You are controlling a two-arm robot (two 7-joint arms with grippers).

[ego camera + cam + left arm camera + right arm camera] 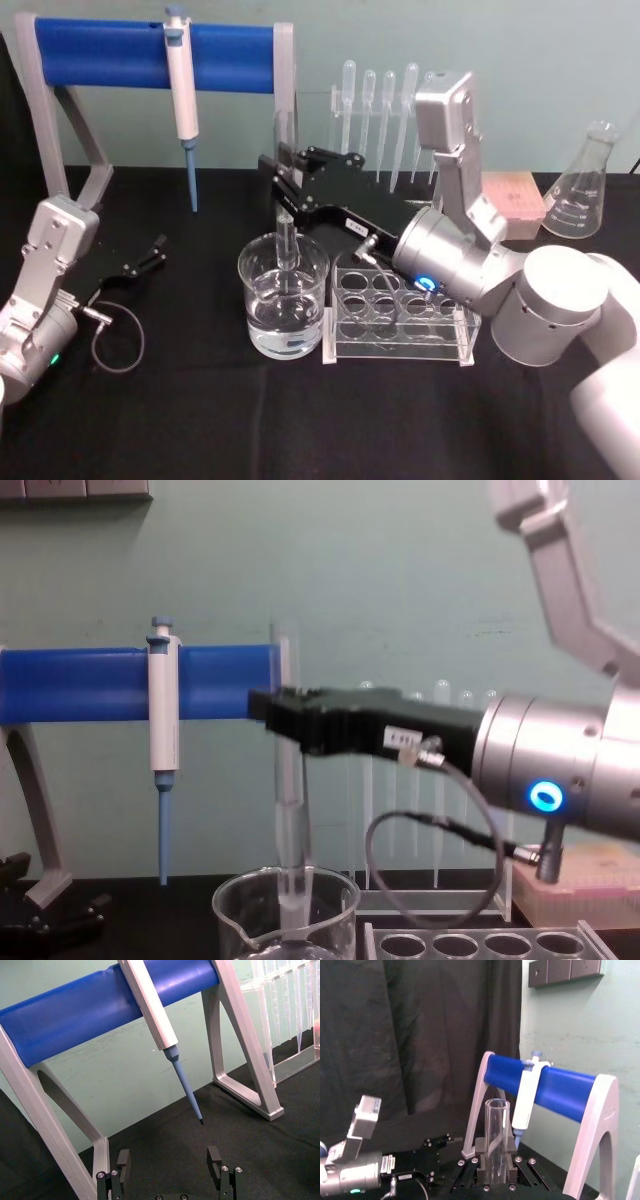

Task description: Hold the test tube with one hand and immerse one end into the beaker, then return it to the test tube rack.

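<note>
The right tool (pixel 283 188) clamps the test tube (pixel 287 243) upright near its top, the tube's lower end down inside the beaker (pixel 258 305), just left of the clear test tube rack (pixel 400 325). The left tool (pixel 150 255) lies open at the left of the desk (pixel 200 420)

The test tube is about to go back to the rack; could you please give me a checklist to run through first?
1. Jaws of the right gripper shut on the test tube, tube upright: ok.
2. Tube's lower end inside the beaker: ok.
3. That end reaching the liquid: cannot tell.
4. Holes of the rack beside the beaker free: ok.
5. Idle left gripper open, low over the table, apart from the beaker: ok.
</note>
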